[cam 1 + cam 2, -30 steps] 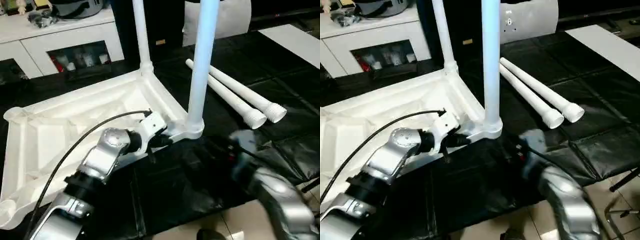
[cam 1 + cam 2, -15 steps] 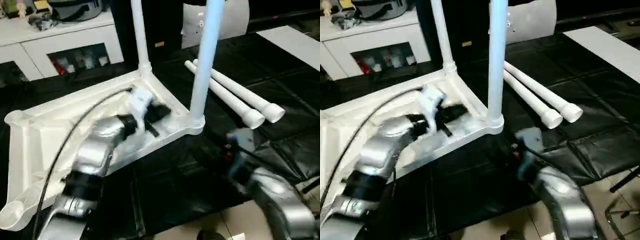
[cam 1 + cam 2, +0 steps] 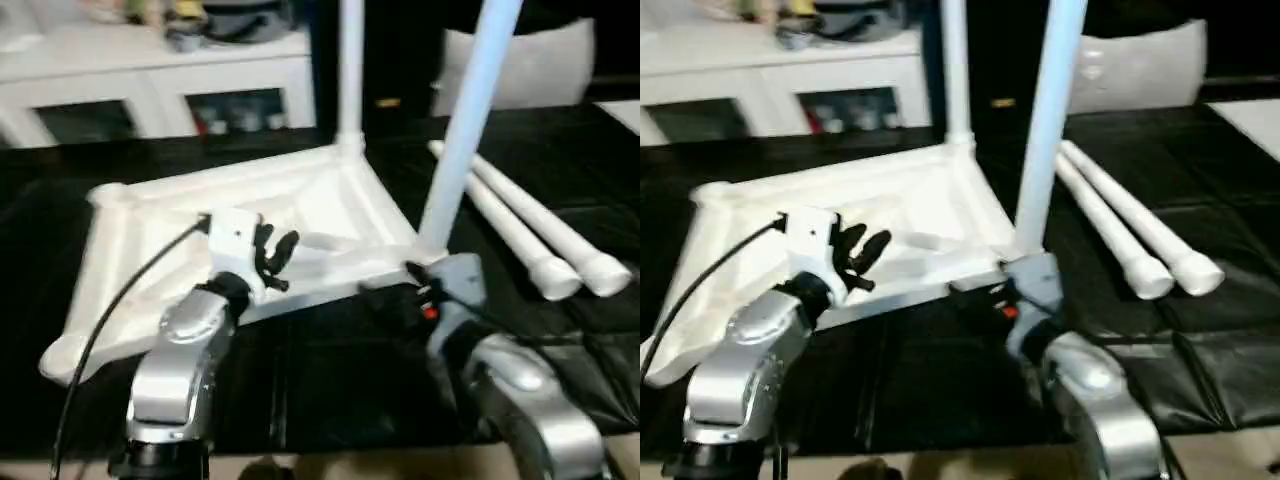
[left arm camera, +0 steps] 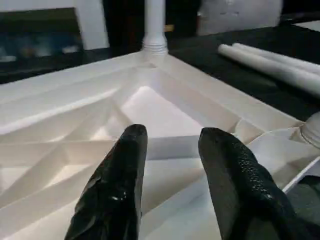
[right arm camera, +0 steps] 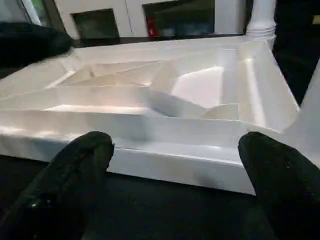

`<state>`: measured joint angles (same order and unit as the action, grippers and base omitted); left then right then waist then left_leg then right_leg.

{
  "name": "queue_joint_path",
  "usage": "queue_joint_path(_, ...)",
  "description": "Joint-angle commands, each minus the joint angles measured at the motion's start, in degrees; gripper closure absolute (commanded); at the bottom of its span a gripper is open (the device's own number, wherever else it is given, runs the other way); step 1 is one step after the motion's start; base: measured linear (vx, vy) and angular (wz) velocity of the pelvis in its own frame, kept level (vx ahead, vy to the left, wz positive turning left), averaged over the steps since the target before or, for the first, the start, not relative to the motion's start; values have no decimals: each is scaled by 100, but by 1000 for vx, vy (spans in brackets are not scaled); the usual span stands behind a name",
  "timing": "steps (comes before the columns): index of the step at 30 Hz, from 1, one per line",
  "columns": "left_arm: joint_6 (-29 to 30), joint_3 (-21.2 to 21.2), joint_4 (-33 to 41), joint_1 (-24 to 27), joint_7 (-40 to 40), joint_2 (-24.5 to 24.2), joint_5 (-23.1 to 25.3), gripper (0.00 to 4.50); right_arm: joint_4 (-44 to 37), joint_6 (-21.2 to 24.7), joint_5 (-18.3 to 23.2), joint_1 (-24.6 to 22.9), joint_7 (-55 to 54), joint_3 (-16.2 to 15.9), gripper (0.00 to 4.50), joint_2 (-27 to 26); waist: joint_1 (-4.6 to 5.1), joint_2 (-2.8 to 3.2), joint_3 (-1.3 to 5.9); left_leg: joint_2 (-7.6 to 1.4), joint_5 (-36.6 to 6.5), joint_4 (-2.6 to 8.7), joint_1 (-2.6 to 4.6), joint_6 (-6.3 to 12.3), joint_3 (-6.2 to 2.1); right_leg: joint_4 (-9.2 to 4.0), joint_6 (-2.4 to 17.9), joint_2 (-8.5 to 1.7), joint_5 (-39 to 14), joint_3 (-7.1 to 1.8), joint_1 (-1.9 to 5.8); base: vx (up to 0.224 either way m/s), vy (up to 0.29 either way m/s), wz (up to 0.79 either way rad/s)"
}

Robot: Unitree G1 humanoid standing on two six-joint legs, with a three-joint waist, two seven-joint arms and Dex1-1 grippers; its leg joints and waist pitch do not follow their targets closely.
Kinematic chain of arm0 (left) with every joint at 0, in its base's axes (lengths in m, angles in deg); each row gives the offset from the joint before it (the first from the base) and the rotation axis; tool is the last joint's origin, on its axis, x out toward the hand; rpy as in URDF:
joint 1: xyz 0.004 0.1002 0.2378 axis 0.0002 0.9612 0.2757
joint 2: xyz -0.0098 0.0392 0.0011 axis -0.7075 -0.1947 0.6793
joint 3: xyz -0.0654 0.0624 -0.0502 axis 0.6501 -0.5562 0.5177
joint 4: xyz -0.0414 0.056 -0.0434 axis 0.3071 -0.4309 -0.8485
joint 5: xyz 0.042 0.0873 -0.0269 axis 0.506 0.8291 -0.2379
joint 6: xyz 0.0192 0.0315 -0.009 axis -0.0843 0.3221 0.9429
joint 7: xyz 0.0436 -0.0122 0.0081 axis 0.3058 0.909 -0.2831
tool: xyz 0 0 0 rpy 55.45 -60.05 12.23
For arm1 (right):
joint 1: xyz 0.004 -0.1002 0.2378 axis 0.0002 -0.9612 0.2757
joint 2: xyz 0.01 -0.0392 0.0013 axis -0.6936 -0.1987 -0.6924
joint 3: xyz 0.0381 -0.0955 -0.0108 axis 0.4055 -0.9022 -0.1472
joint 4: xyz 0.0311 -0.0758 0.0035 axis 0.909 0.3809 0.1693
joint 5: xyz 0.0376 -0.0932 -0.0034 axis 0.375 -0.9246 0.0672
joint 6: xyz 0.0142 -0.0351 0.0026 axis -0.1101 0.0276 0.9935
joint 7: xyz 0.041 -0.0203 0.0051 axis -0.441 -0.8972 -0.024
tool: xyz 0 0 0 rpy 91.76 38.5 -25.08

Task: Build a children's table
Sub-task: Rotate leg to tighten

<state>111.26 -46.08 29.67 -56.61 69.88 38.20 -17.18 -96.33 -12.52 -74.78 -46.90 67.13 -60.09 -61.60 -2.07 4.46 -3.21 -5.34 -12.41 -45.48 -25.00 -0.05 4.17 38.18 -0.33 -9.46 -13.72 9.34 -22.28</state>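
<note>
Two legs (image 3: 475, 120) stand upright in corner sockets of the upturned table top (image 3: 310, 205) | two loose legs (image 3: 520, 230) lie just beside it | left gripper (image 4: 170, 150) over its ribs — part open, empty | right gripper (image 5: 175, 165) near its rim — wide, empty | head view adds cabinet (image 3: 170, 75) behind it

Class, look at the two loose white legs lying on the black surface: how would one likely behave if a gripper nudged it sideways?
The loose legs are round, so one would probably roll. The taper may make it curve rather than roll straight. They look like stiff, hollow plastic, so likely light and unbending.
</note>
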Motion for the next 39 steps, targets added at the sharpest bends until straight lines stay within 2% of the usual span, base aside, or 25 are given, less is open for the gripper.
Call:
queue_joint_path(1,143,119,-7,36,-184,-76,187,231,26,135,-68,21,-57,-89,0,-99,-83,-225,316,-401,-928,55,-327,49,-154,-1079,-242,-1511,-2103,-603,682,-45,14,62)
queue_joint_path(2,146,140,-30,44,-213,-78,223,231,32,190,-69,18,-93,-70,0,-119,-103,-185,325,-426,-835,162,-262,26,-130,-1100,153,-1415,-1662,-470,717,-51,53,60)
queue_joint_path(3,147,156,-15,56,-198,-107,251,231,34,236,-48,17,-112,-50,0,-137,-94,-18,337,-509,-349,666,-62,145,-126,-1036,894,-902,-1157,-138,691,-51,53,60)
queue_joint_path(4,155,229,-3,55,-151,-111,173,231,28,307,-38,21,-110,-49,0,-118,-15,90,352,-547,-270,1034,235,168,-67,-938,1102,-374,-1192,-138,500,-44,96,52)
queue_joint_path(5,158,235,1,55,-150,-110,164,231,27,314,-35,22,-112,-50,0,-114,78,260,378,-717,-181,1308,533,628,-119,-536,993,341,-848,-61,264,-41,112,32)
queue_joint_path(6,176,299,43,58,-119,-110,58,231,17,384,-19,27,-121,-78,0,-56,123,374,387,-984,-249,1403,582,688,-219,-373,810,416,-404,-257,177,-41,112,32)
queue_joint_path(7,182,293,84,64,-66,-156,-51,231,19,363,-10,36,-97,-115,0,5,96,370,343,-978,-1078,1480,516,247,-204,-426,736,388,-224,-409,199,-43,116,19)
queue_joint_path(8,253,274,94,59,-36,-197,-80,231,22,349,3,38,-82,-124,0,18,106,330,323,-907,-1491,1490,508,13,-165,-492,730,367,-166,-468,196,-34,110,15)
queue_joint_path(9,389,224,82,43,25,-308,-103,231,31,336,24,43,-54,-139,0,45,97,253,305,-752,-2201,1521,518,-422,-61,-613,750,288,-260,-562,213,-34,110,15)
queue_joint_path(11,495,155,33,18,104,-444,-89,231,45,325,-1,58,-21,-167,0,85,114,152,294,-598,-2568,1526,453,-628,52,-690,680,182,-946,-686,264,-17,34,5)
queue_joint_path(12,573,121,-126,-53,237,-647,-40,231,62,307,-38,82,59,-211,0,136,122,115,292,-569,-2506,1520,415,-599,82,-734,603,149,-1381,-737,259,0,0,0)
queue_joint_path(13,573,121,-126,-53,237,-647,-40,231,62,307,-38,82,59,-211,0,136,132,119,293,-549,-2409,1515,375,-553,95,-752,535,135,-1689,-758,258,0,0,0)
queue_joint_path(15,570,129,-294,-131,367,-820,-13,231,77,281,-28,93,155,-239,0,176,162,95,278,-533,-2432,1524,352,-513,112,-808,457,121,-2093,-775,234,0,0,0)
queue_joint_path(16,564,197,-440,-222,454,-935,-22,231,118,323,-88,107,244,-286,0,289,187,50,272,-524,-2427,1525,343,-497,120,-832,422,124,-2241,-776,227,0,0,0)
queue_joint_path(17,539,210,-538,-278,512,-1032,-13,231,170,372,-118,128,233,-301,0,357,208,53,277,-509,-2371,1511,358,-461,129,-869,369,110,-2469,-795,208,0,0,0)
queue_joint_path(18,520,215,-603,-315,552,-1101,-6,231,207,405,-135,143,220,-309,0,401,217,26,297,-499,-2129,1499,351,-405,143,-887,367,107,-2467,-819,211,0,0,0)
queue_joint_path(19,545,217,-662,-348,604,-1170,-12,231,243,456,-146,165,209,-313,0,440,226,-5,313,-503,-1825,1506,295,-338,153,-872,411,108,-2309,-823,246,0,0,0)
queue_joint_path(21,566,219,-755,-399,681,-1305,-51,231,332,537,-176,229,146,-299,0,488,229,-38,335,-499,-1488,1488,273,-225,180,-855,512,130,-2039,-825,237,0,0,0)
queue_joint_path(23,621,211,-789,-403,780,-1425,-89,231,403,604,-194,291,87,-269,0,498,219,-1,362,-509,-1312,1477,266,-135,200,-819,683,134,-1777,-818,228,0,0,0)
queue_joint_path(25,666,183,-786,-392,849,-1504,-115,231,433,634,-199,319,60,-255,0,502,217,9,366,-535,-1416,1494,277,-151,214,-799,825,166,-1561,-812,217,0,0,0)
queue_joint_path(26,772,149,-750,-355,986,-1620,-185,231,483,698,-211,350,25,-226,0,496,212,-22,369,-535,-1361,1494,275,-144,218,-792,859,172,-1459,-814,220,0,0,0)
queue_joint_path(30,867,54,-737,-304,1337,-1894,-314,231,627,836,-248,408,-77,-164,0,515,174,22,391,-547,-975,1487,291,-106,239,-720,1093,198,-803,-814,234,0,0,0)
queue_joint_path(33,938,-50,-791,-274,1713,-2171,-415,231,832,843,-321,484,-125,-157,0,549,124,23,427,-540,-423,1437,294,12,259,-657,1281,207,-25,-816,259,0,0,0)
queue_joint_path(35,975,-83,-805,-262,1834,-2251,-453,231,905,832,-341,515,-136,-156,0,552,118,19,407,-539,-513,1448,294,34,276,-656,1335,211,-121,-811,259,0,0,0)
queue_joint_path(39,1064,-292,-978,-238,2386,-2603,-570,231,1462,621,-385,885,-165,-117,0,500,131,21,353,-557,-1346,1513,335,-197,283,-725,1207,196,-1153,-827,211,0,0,0)
